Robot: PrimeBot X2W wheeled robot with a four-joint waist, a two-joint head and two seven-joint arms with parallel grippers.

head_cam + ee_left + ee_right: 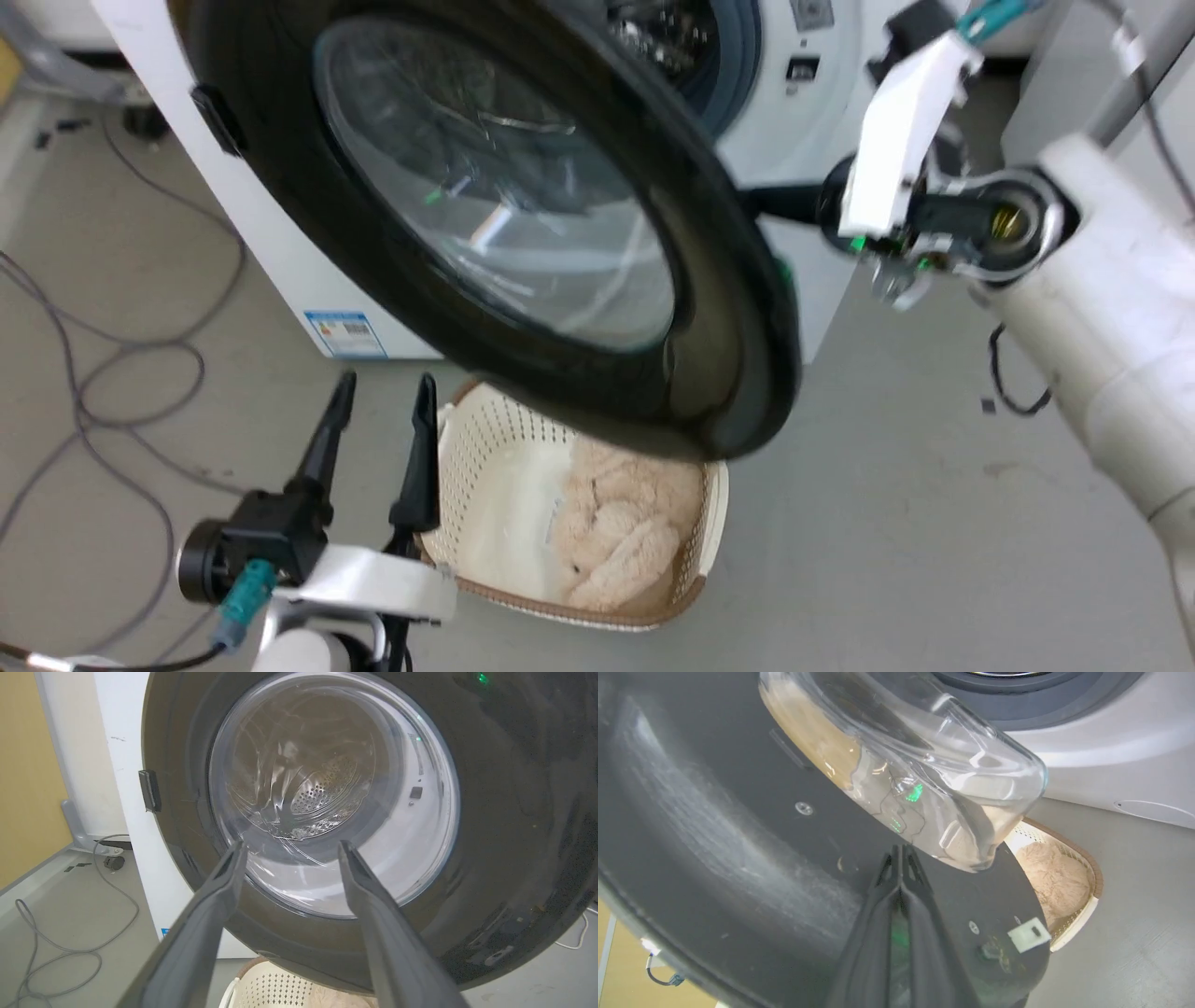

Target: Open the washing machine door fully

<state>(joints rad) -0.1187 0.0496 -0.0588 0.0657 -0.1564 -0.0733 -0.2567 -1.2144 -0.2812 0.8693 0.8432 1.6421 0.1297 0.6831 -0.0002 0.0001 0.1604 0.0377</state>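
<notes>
The washing machine door point(738, 308), a glossy black disc with a clear glass bowl, stands swung partway out from the white washing machine point(280, 252). My left gripper point(381, 397) is open and empty at the lower left, below the door's front. In the left wrist view it point(292, 845) points at the glass of the door point(514, 788), apart from it. My right arm reaches behind the door, where its dark fingers point(780, 201) go out of sight. In the right wrist view the right gripper point(901, 851) is shut and empty, its tips against the door's matte back point(738, 826) beside the glass bowl.
A cream laundry basket point(467, 420) holding a beige fluffy cloth point(607, 532) sits on the floor under the door. Grey cables point(112, 373) trail over the floor at the left. A blue label sticker point(345, 334) marks the machine's lower corner. Bare grey floor lies to the right.
</notes>
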